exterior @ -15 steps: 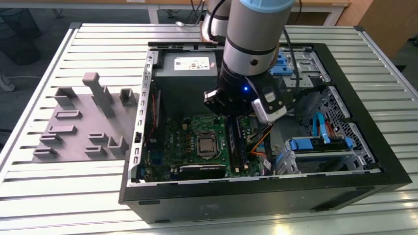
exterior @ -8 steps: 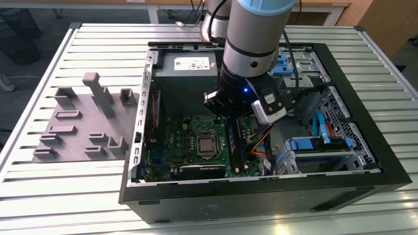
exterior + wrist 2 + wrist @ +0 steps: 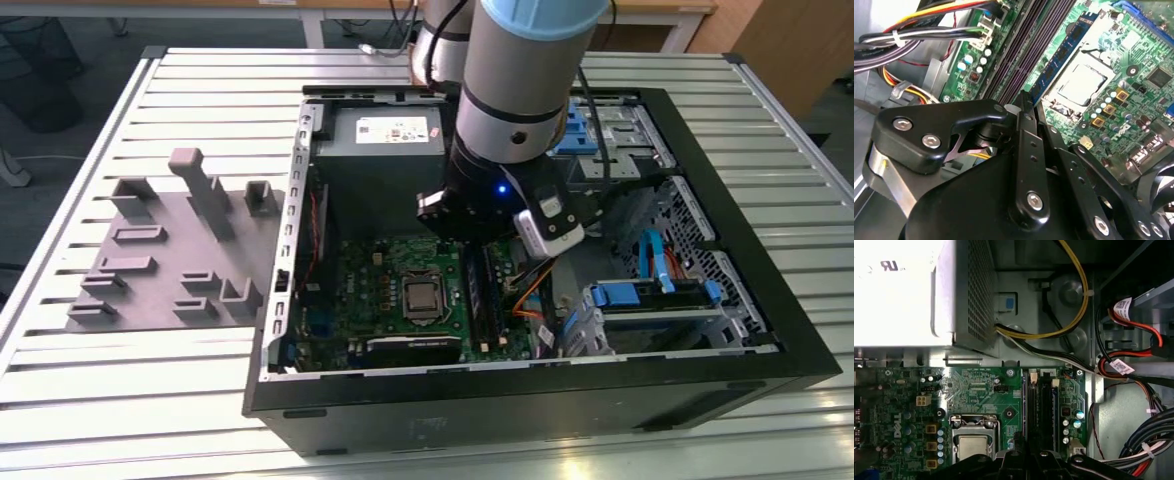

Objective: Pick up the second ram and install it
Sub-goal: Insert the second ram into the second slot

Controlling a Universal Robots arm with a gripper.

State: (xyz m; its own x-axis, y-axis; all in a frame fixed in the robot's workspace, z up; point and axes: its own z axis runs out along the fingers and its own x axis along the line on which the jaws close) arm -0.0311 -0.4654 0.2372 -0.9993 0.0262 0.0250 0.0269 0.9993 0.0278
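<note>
"Gripper was down inside the open black computer case, low over the memory slots of the large green motherboard. It was clenched."

"And the second ram?"

"I saw a long, narrow blue circuit-board stick held on edge above the board near the silver processor socket. I took that for it, though I wouldn't swear to it. The gripper's fingertips were closed on it."

"How would it handle?"

"I'd say it's light, stiff and thin, and fragile at the chips and the contact edge. I'd take it by the flat faces near the middle of the long top edge, and press straight down without twisting."

"Did the cameras agree?"

"They each added something. The second wrist view gave the stick's blue colour and the bundled black and coloured cables along the board's slot-side edge. The first wrist view looked straight down, so the slots read as dark strips. It took in the grey metal power supply beyond the board's far edge. The exterior view showed the grey plastic fixture with upright pegs, outside the case on the slatted table, toward the exterior view's left."
</note>
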